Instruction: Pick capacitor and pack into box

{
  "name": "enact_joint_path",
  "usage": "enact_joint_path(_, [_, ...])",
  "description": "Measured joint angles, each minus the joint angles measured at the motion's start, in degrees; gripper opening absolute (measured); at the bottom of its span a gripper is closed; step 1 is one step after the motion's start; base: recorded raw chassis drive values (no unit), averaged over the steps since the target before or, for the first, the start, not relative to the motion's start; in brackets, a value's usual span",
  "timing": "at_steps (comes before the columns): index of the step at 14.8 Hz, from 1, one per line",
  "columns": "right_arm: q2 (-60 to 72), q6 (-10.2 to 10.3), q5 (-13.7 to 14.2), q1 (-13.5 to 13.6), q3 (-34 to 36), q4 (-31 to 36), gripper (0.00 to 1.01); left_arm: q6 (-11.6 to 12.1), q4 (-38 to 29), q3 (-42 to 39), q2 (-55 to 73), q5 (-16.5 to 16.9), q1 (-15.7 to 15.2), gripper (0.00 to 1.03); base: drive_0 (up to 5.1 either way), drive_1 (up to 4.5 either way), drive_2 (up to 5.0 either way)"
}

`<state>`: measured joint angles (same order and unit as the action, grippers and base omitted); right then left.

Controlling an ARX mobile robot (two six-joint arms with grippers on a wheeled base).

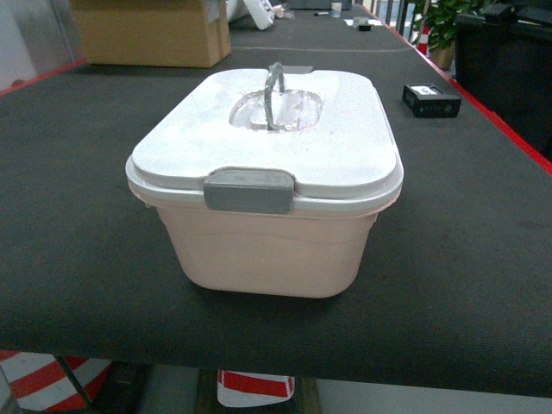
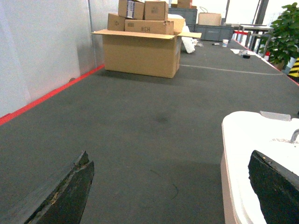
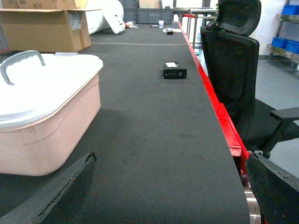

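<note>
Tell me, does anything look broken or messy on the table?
Nothing is spilled or knocked over. The box sits upright with its lid on and the front clasp down. One small oddity: the left gripper's black finger pads look worn and chipped along their edges.

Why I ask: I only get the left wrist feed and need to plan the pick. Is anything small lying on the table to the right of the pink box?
Observer: Yes. A small black boxy item lies on the table beyond the right rear corner of the box, apart from it. I cannot confirm it is the capacitor.
Operator: Is the box ready to receive it?
Observer: No. The white lid is on, and the grey front clasp is folded down over the rim.
Operator: Anything near the table's right edge?
Observer: A black office chair stands just off that edge.
</note>
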<state>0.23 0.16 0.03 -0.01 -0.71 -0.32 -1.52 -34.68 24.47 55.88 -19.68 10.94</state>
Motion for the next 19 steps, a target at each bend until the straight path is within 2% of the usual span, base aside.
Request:
enact_joint_path(1, [0.0, 0.0, 0.0, 0.0, 0.0, 0.0, 0.98, 0.0, 0.0, 0.0, 0.0, 0.1, 0.0, 0.98, 0.0, 0.00, 0.0])
enact_joint_path(2, [0.0, 0.0, 0.0, 0.0, 0.0, 0.0, 0.98, 0.4, 4.0, 0.0, -1.2, 4.8, -1.4, 0.91, 0.0, 0.00, 0.0])
enact_joint_path(3, [0.0, 0.0, 0.0, 0.0, 0.0, 0.0, 0.98, 0.5, 4.2, -2.6, -3.4, 9.9, -2.7, 0.79, 0.0, 0.00, 0.0])
enact_joint_path(4, [0.0, 0.0, 0.0, 0.0, 0.0, 0.0, 0.98, 0.5, 3.6, -5.4, -5.7, 12.0, -3.7, 0.66, 0.0, 0.00, 0.0])
enact_joint_path(6, [0.0, 0.0, 0.0, 0.0, 0.0, 0.0, 0.98, 0.5, 3.1, -10.0, -9.6, 13.9, -5.1, 0.42, 0.0, 0.00, 0.0])
enact_joint_path(8, [0.0, 0.0, 0.0, 0.0, 0.0, 0.0, 0.98, 0.5, 3.2, -12.0, -11.3, 14.4, -5.8, 0.29, 0.0, 0.00, 0.0])
enact_joint_path(11, [0.0, 0.0, 0.0, 0.0, 0.0, 0.0, 0.98, 0.5, 3.4, -13.4, -12.9, 15.1, -6.4, 0.19, 0.0, 0.00, 0.0])
enact_joint_path(13, [0.0, 0.0, 0.0, 0.0, 0.0, 0.0, 0.98, 0.5, 3.7, -14.2, -14.1, 18.0, -8.4, 0.12, 0.0, 0.00, 0.0])
enact_joint_path(16, [0.0, 0.0, 0.0, 0.0, 0.0, 0.0, 0.98, 0.5, 3.9, -15.1, -15.6, 19.3, -10.6, 0.03, 0.0, 0.00, 0.0])
enact_joint_path(19, [0.0, 0.0, 0.0, 0.0, 0.0, 0.0, 0.98, 0.5, 4.4, -16.0, -16.9, 18.8, -11.3, 0.02, 0.0, 0.00, 0.0])
